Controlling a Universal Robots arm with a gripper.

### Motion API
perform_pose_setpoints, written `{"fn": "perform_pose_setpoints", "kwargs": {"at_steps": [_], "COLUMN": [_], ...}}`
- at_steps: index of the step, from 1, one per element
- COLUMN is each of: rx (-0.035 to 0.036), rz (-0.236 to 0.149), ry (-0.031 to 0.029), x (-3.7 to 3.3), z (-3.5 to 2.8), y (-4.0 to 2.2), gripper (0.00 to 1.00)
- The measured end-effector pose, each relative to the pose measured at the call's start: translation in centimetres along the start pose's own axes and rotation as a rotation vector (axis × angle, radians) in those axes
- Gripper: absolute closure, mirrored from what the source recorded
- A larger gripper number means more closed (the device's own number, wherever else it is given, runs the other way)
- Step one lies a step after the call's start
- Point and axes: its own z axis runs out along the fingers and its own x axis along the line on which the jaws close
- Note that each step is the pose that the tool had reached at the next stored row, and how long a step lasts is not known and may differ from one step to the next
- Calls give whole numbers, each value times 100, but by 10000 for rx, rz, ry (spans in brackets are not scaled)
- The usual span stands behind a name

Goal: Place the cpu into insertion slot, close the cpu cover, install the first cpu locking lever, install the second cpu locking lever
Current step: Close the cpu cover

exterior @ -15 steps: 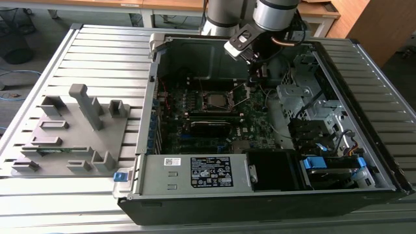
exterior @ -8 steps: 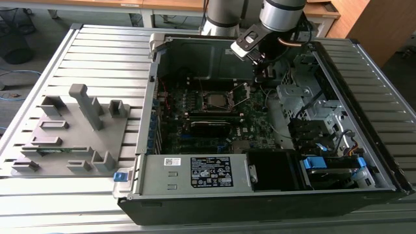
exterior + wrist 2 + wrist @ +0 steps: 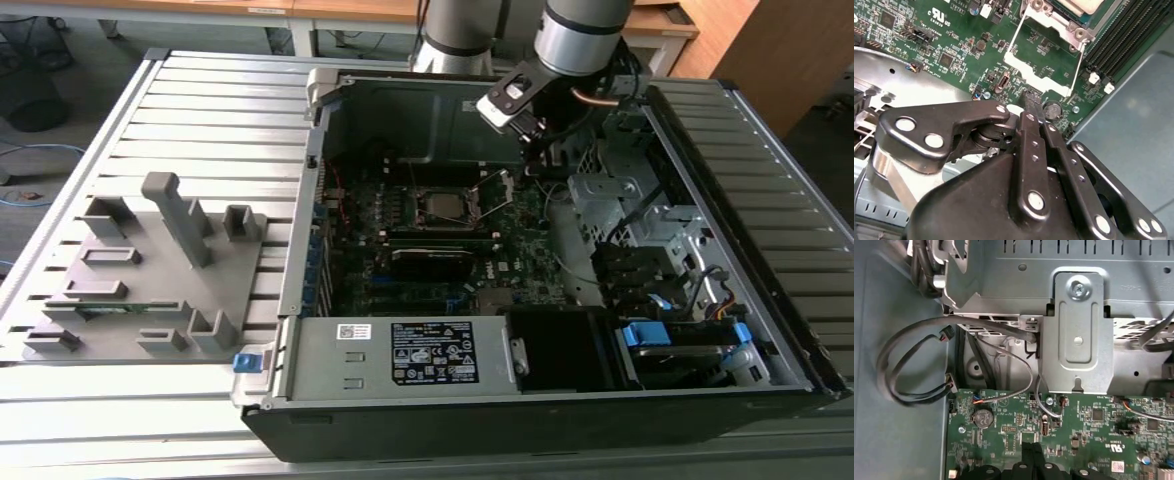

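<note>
tool (image 3: 1032, 102) clenched on nothing, tips just beside the open cpu cover (image 3: 1029, 70)

place: robotics lab or test workshop
bench: slatted metal table (image 3: 200, 110) carrying an opened desktop computer case (image 3: 400, 395) and a grey moulded fixture (image 3: 147, 270)
machine: industrial robot arm (image 3: 581, 35) reaching into the case
background: wooden desks (image 3: 347, 10), wire bin (image 3: 30, 60), blue cable (image 3: 27, 150) on the floor

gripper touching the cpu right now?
Apart. In the second wrist view the whole frame of the open cover lies between the gripper and the cpu.
</note>
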Motion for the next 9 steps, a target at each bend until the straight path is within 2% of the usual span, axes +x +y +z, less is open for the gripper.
{"fn": "perform_pose_setpoints", "kwargs": {"at_steps": [7,9], "rx": [0,0], "rz": [1,0], "ry": [0,-2], "x": [-1,-2], "z": [102,115], "y": [13,13], "gripper": [89,89]}}
